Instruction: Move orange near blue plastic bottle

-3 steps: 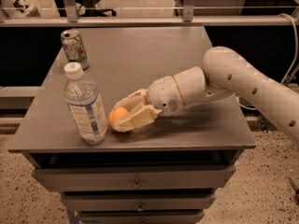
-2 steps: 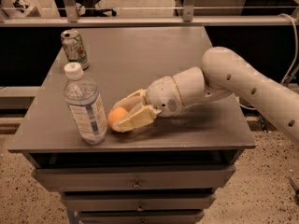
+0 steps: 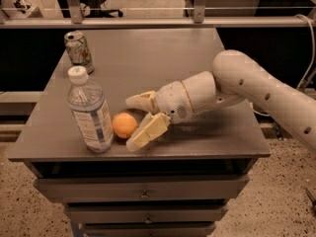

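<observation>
The orange (image 3: 124, 125) sits on the grey table (image 3: 148, 68) near its front edge, right beside the blue plastic bottle (image 3: 90, 111), which stands upright with a white cap. My gripper (image 3: 134, 121) lies just right of the orange, its two cream fingers (image 3: 147, 131) spread wide open on either side of it. The fingers are apart from the orange and hold nothing. The white arm reaches in from the right.
A silver-green soda can (image 3: 79, 51) stands at the table's back left corner. Drawers (image 3: 143, 194) sit under the tabletop. A metal rail (image 3: 148, 21) runs behind the table.
The gripper has opened and let go of the orange, which now rests on the table next to the bottle. The gripper has stayed almost in place.
</observation>
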Motion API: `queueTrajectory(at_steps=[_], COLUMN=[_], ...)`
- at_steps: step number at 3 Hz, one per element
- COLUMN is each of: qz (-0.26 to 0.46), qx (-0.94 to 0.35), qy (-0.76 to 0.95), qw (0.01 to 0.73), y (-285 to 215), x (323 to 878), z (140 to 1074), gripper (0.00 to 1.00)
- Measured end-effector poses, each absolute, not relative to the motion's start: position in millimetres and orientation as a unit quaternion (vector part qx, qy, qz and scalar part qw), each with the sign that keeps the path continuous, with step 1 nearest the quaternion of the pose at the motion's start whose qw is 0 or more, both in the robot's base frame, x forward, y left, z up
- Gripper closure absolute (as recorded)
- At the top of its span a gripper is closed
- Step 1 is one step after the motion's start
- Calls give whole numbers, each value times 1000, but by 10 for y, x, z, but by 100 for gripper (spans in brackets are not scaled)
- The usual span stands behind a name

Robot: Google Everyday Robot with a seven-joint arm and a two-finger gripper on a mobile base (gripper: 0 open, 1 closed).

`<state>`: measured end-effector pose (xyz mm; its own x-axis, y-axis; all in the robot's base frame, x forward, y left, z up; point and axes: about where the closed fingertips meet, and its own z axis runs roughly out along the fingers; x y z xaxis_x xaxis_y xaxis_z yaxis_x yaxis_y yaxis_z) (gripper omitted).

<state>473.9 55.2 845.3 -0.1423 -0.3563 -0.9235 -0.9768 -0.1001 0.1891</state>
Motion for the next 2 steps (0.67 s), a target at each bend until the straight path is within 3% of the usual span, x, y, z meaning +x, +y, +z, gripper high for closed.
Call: queueTrajectory(at_steps=[2], qz=[456], qx=[-574], qy=[582], qw=[352], y=[429], x=[4841], z=[8664], gripper=[0])
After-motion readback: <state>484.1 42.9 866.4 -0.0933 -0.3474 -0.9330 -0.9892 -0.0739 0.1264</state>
